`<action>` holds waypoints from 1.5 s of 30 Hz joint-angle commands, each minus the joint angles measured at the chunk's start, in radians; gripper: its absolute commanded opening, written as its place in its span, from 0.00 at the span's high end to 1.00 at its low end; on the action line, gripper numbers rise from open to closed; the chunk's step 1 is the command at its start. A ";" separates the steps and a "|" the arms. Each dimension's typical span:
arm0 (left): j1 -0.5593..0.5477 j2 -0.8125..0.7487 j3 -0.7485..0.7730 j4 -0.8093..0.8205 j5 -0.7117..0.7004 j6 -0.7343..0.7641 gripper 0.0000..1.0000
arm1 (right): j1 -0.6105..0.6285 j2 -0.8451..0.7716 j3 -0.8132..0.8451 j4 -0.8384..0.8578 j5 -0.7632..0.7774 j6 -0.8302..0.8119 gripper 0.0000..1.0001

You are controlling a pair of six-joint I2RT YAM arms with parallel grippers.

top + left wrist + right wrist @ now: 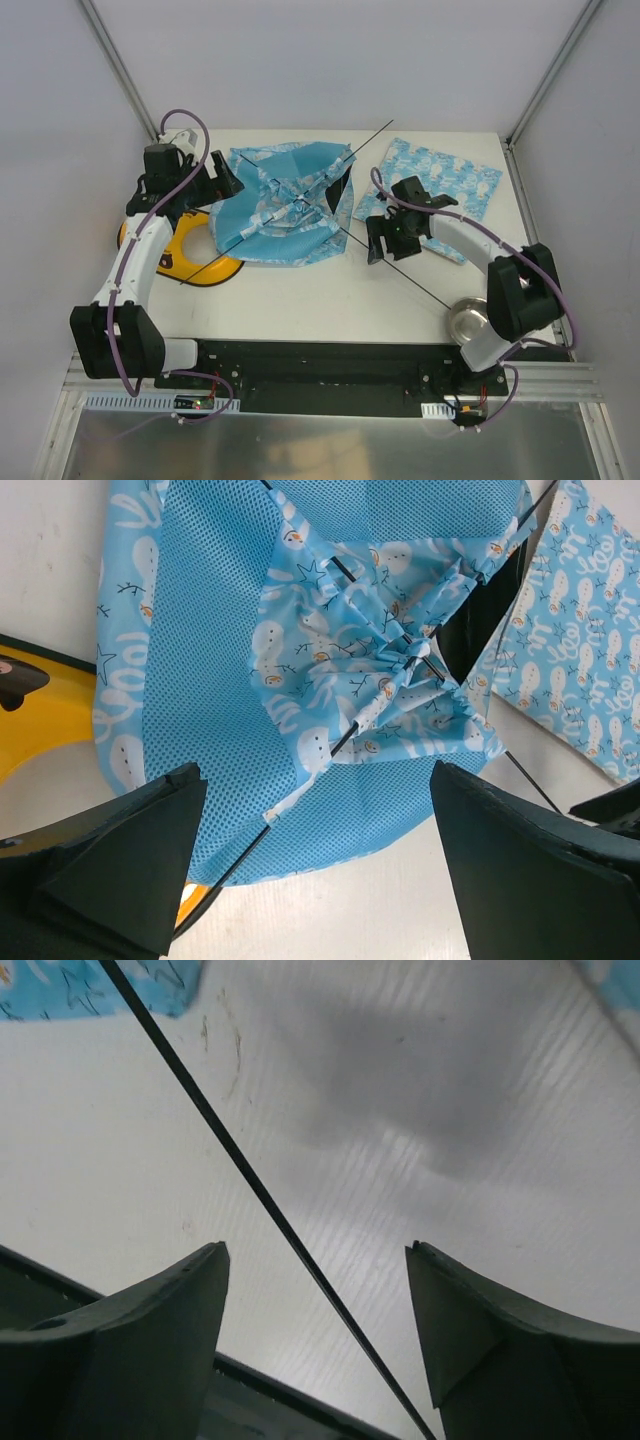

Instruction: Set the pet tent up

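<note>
- Pet tent (285,205): lies collapsed and crumpled on the desk (330,300), toward the rear and left of centre. It is not standing. The mesh panel faces up, with printed fabric bunched over it.
- Poles: two thin black poles cross at the bunched fabric in the middle of the tent (400,660). One pole (200,268) runs out over the yellow double bowl (185,255) at front left, and its other end projects past the tent at the rear. The second pole (420,285) extends to front right, ending near the metal bowl (468,318).
- Surroundings: the tent's left edge lies against the yellow double bowl. The flat printed mat (455,185) lies just beside the tent on the right.
- Left fingers (140,870): spread wide, hanging above the tent's left side and holding nothing. The wrist view shows mesh and a pole below the gap.
- Right fingers (170,1320): spread apart above the bare desk just right of the tent. The second pole (250,1180) passes through the gap between them, with neither finger seen touching it.
</note>
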 commanded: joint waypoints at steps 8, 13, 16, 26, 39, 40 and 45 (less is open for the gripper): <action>0.003 0.050 0.050 0.045 0.055 0.005 0.01 | 0.069 0.131 0.144 -0.135 -0.047 -0.057 0.53; 0.001 0.053 0.051 0.045 0.038 0.008 0.01 | 0.107 0.131 0.153 -0.142 -0.056 -0.053 0.71; 0.003 0.054 0.050 0.045 0.033 0.010 0.01 | 0.121 0.128 0.161 -0.142 -0.065 -0.048 0.82; 0.003 0.059 0.056 0.034 -0.005 0.013 0.01 | 0.149 0.103 0.152 -0.052 -0.246 0.082 1.00; 0.003 0.051 0.074 0.013 -0.083 0.006 0.01 | 0.164 0.128 0.161 0.193 -0.389 0.425 1.00; 0.003 0.050 0.077 0.004 -0.090 0.008 0.01 | 0.164 0.129 0.156 0.231 -0.395 0.458 1.00; 0.001 0.042 0.093 -0.015 -0.094 0.008 0.01 | 0.166 0.128 0.125 0.429 -0.361 0.646 1.00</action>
